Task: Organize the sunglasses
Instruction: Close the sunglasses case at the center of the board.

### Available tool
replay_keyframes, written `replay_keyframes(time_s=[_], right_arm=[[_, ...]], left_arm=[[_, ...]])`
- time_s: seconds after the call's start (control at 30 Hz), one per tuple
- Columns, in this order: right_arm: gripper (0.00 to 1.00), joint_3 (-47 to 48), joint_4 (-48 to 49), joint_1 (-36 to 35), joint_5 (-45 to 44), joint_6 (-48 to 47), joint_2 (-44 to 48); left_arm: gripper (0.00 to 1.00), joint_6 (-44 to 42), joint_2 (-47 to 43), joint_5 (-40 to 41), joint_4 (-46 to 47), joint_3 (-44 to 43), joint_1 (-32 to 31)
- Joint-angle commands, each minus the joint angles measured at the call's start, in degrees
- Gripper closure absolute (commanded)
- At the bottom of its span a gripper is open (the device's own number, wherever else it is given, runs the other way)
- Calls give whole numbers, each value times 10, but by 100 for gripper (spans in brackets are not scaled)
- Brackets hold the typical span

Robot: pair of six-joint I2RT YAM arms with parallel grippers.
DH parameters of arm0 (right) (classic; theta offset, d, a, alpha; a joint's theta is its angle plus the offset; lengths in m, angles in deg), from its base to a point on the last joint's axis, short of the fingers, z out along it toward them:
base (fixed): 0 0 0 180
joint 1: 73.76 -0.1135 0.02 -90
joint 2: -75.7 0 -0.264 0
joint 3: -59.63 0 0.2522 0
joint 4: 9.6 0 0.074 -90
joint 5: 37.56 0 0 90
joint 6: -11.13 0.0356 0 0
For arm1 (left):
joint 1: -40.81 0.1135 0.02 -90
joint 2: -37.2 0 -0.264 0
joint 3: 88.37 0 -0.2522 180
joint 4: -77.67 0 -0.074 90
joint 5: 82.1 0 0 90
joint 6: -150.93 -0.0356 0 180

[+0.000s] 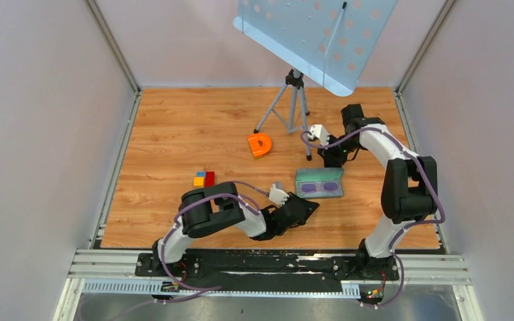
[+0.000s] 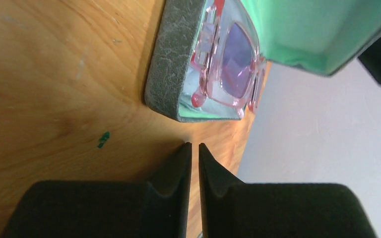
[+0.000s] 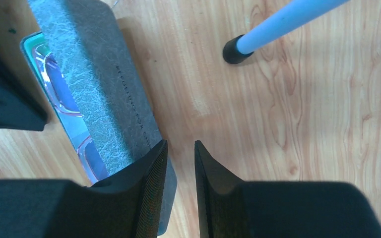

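The sunglasses point(image 1: 319, 188), pink-framed with purple lenses, lie inside the grey case point(image 1: 318, 172) with the green lining. In the left wrist view the sunglasses point(image 2: 233, 59) sit in the case's tray point(image 2: 171, 59), with the lid raised partway over them. My left gripper point(image 1: 311, 207) is just near of the case, its jaws almost together and empty point(image 2: 195, 145). My right gripper point(image 1: 326, 159) is at the case's far edge. In the right wrist view it point(image 3: 180, 144) is slightly open and empty, one finger over the lid point(image 3: 94, 74). The sunglasses point(image 3: 54, 84) show beneath the lid.
A tripod point(image 1: 293, 100) holding a pale perforated board point(image 1: 318, 37) stands at the back; one foot point(image 3: 234, 51) is near my right gripper. An orange letter D point(image 1: 260, 144) and small coloured blocks point(image 1: 204, 179) lie left of the case. Walls close three sides.
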State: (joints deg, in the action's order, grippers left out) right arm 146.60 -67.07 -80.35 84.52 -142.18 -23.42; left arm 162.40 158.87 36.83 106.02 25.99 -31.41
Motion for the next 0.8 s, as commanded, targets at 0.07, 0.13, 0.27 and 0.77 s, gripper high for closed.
replay_keyframes(time_s=[0.07, 0.13, 0.27, 0.77], right_arm=[[69, -67, -16, -7, 29, -33, 58], [69, -81, -17, -8, 32, -36, 67], [68, -101, -17, -10, 38, -37, 79], [67, -176, -35, -34, 61, -28, 127]], left_arm=[[88, 70, -4, 73, -77, -1, -6], [89, 76, 0, 77, -68, 2, -6], [89, 70, 12, 84, -50, -4, -5], [88, 72, 20, 94, -30, 10, -5]])
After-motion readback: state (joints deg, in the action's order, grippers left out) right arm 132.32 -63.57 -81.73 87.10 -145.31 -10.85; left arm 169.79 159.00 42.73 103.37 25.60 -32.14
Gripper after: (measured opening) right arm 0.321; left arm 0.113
